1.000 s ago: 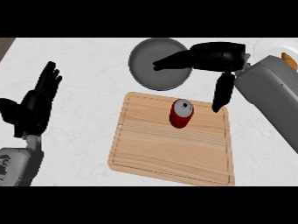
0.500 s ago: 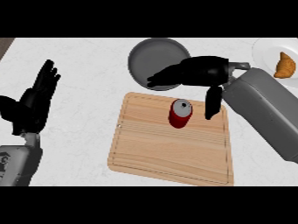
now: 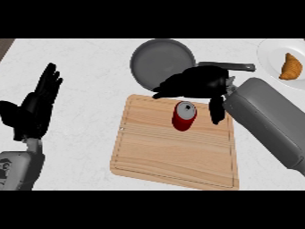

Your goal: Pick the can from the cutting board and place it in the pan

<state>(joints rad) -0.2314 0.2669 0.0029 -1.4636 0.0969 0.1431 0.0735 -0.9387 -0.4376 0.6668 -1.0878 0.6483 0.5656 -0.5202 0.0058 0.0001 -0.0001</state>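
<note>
My right hand (image 3: 196, 83) hovers over the far edge of the cutting board (image 3: 174, 147), fingers spread and only loosely bent, holding nothing. The thumb hangs down just to the right of the can (image 3: 184, 115), and the fingers reach out to the left above and beyond it, so the hand brackets the can without closing on it; I can't tell whether anything touches it yet. The can stands upright on the far part of the board, red with a silver top. The pan (image 3: 162, 59) sits on the counter (image 3: 82, 80) just beyond the board, its handle pointing right and partly hidden behind my hand. Further right is a plate (image 3: 273, 58) with a croissant (image 3: 290, 66), which I want nothing to do with. My left hand (image 3: 32, 109) rests open at the left, fingers up.

I judge I'm at the reach-and-grasp step, with the pick not yet made. Next I need to lower the hand, bring fingers and thumb to either side of the can, close, lift straight up, then carry it the short way far and left to the pan
</note>
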